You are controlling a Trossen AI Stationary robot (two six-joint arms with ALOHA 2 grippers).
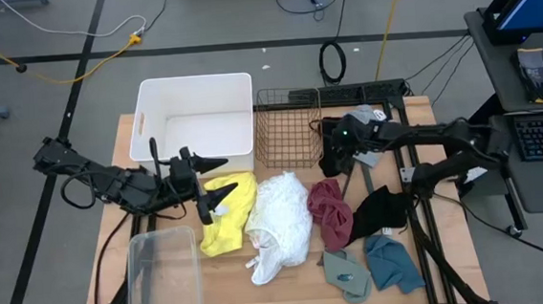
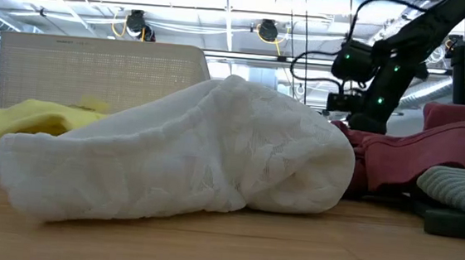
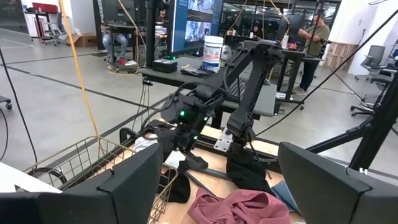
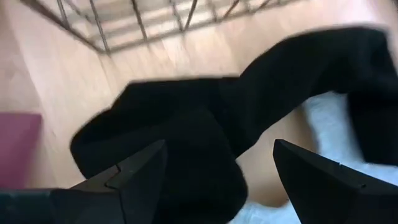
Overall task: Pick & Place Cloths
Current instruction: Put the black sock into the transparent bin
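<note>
Here the left gripper [image 1: 215, 187] hangs with fingers spread and empty over the yellow cloth [image 1: 228, 216], just in front of the white bin [image 1: 195, 119]. The right gripper [image 1: 327, 153] is likewise spread, holding nothing, above a black cloth [image 4: 186, 149] beside the wire basket [image 1: 287, 127]. The white cloth [image 1: 281, 218], maroon cloth [image 1: 329, 212], another black cloth [image 1: 381, 211], sage cloth [image 1: 347, 275] and teal cloth [image 1: 391, 261] crowd the table [image 1: 451, 254] middle. Bare wood shows along the right edge. A clear tub [image 1: 162, 275] sits at the front left corner.
</note>
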